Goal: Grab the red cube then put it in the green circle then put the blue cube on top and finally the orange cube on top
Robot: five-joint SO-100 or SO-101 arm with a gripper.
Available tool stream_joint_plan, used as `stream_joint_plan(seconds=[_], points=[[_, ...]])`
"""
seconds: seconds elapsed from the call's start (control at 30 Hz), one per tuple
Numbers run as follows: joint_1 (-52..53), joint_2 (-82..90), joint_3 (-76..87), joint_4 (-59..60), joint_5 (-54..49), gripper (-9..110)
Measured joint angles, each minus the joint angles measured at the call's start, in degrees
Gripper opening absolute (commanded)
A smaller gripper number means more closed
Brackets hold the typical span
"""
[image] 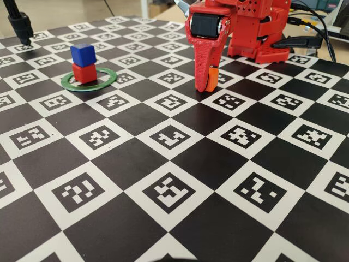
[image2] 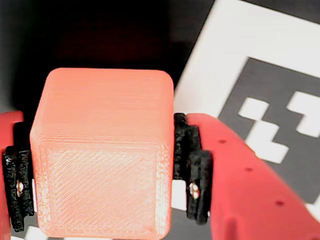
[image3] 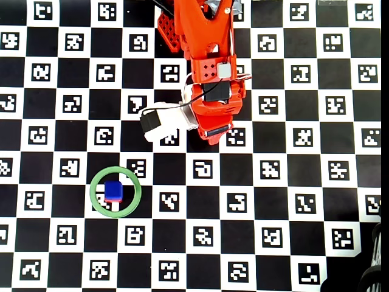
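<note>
The bench [image: 180,164] is covered by a black-and-white checkerboard, each white square printed with a small coded marker. At its far edge in the fixed view sit cables [image: 322,27] and a black clamp stand [image: 20,27] near the left corner; behind lies blurred room clutter.

The green circle [image: 109,79] lies flat on the left of the board, with the red cube [image: 84,73] inside it and the blue cube [image: 83,54] stacked squarely on top. From overhead only the blue cube [image3: 113,191] and a sliver of red show within the ring [image3: 94,185].

The red arm points its end effector [image: 209,81] straight down, tips at the board, well apart from the stack. Its jaws are closed on the orange cube [image2: 102,150], black pads [image2: 192,165] pressing both sides in the wrist view.

The near half of the board and its whole right side are open checkerboard.
</note>
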Motion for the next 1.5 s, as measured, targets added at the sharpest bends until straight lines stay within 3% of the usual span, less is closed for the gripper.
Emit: stream_joint_plan(seconds=[0.43,1.07,1.5], points=[[0.97,0.0,-12.57,16.35,-2.55,12],[17.58,-11.95,-50.45,38.76,-11.95,12],[24.08,-26.37,-74.09,43.15,-13.71,11]])
